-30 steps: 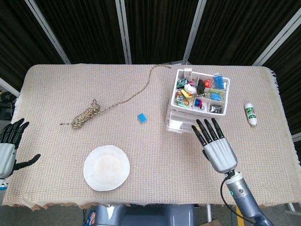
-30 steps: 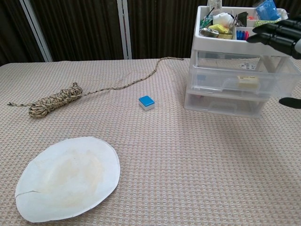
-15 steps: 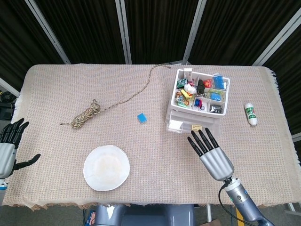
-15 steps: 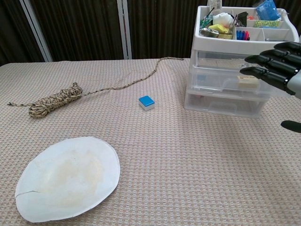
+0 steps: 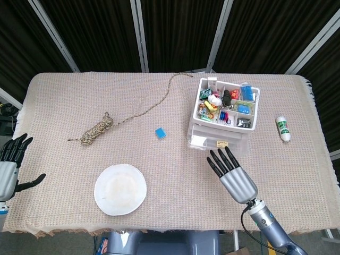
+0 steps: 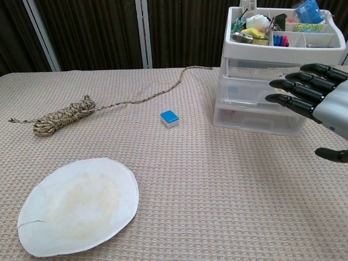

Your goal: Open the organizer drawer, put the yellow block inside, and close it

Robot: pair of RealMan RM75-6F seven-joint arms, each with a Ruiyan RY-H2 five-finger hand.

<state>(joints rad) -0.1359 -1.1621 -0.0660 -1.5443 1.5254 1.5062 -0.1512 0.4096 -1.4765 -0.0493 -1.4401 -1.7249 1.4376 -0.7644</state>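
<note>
The white organizer (image 5: 226, 111) stands at the right back of the table, its top tray full of small items. Its middle drawer (image 5: 212, 142) juts a little past the others toward me. A small yellow block (image 5: 222, 143) shows through the clear drawer in the head view; in the chest view my right hand hides it. My right hand (image 5: 234, 178) hovers just in front of the organizer (image 6: 255, 117), fingers straight and spread, holding nothing and touching nothing. The same right hand (image 6: 321, 103) points its fingers left across the drawer fronts. My left hand (image 5: 9, 167) hangs open off the table's left edge.
A blue block (image 5: 160, 133) lies left of the organizer. A coiled rope (image 5: 98, 129) with a long loose tail runs from the left to the back. A white paper plate (image 5: 120, 189) sits near the front. A white tube (image 5: 283, 128) lies right of the organizer.
My right hand has moved down and slightly left, in the chest view now covering part of the middle drawer front and the yellow block. The left hand has not moved.
</note>
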